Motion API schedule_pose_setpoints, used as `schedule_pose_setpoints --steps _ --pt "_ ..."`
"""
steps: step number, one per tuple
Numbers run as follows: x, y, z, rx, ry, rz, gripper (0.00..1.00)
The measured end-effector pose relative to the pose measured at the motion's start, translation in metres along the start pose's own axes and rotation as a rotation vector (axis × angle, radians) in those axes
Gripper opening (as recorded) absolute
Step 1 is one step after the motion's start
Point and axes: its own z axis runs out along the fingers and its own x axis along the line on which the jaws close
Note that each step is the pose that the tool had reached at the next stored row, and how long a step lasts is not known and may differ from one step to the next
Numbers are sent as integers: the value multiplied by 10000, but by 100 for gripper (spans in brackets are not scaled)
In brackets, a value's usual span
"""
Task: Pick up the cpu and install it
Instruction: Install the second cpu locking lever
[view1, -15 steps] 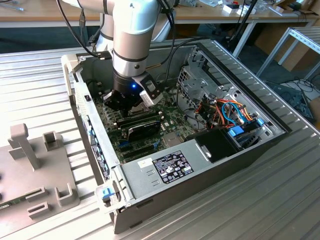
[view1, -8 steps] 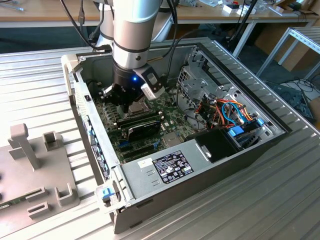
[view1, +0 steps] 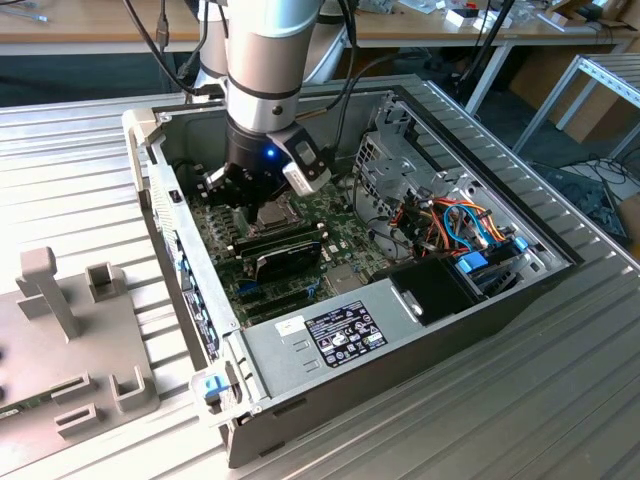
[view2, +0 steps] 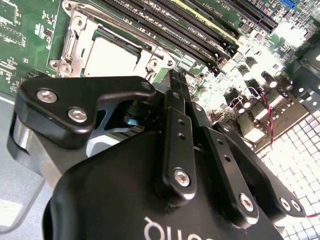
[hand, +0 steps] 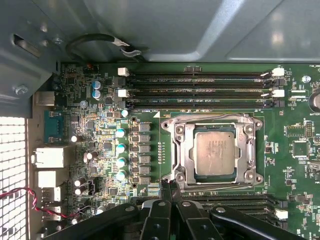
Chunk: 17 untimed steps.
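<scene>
while the cpu (hand: 214, 153) sits in its socket, hand (hand: 170, 186) pressed together – empty, just beside, print unreadable

This is a robotics lab or electronics workshop. An open computer case (view1: 400, 300) lies on a ribbed metal worktable (view1: 80, 180), with grey fixture blocks (view1: 60, 330) beside it. Cluttered wooden benches (view1: 100, 30) and loose cables (view1: 590, 180) stand behind.

The thick silver-grey cylindrical robot arm (view1: 262, 55) comes down steeply from the far side of the scene, left of centre in the exterior view, ending in a black wrist section with a small blue light. Below it hangs the black metal two-fingered gripper (view2: 176, 80), pointing downward. In both wrist views its slim black fingers (hand: 169, 192) are pressed together, tips meeting with nothing between them.
</scene>
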Motion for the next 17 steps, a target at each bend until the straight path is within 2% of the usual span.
schedule_pose_setpoints --steps 2,10,11,12,14,17 --pt "-32 1 2 -1 0 0 11" --pt "-272 6 9 -2 0 0 11" --pt "-337 6 11 -2 -1 -2 11" --pt "-439 37 15 -1 -1 -1 11" --pt "-437 162 21 -1 0 0 11" --pt "-437 181 22 -3 3 -71 11"
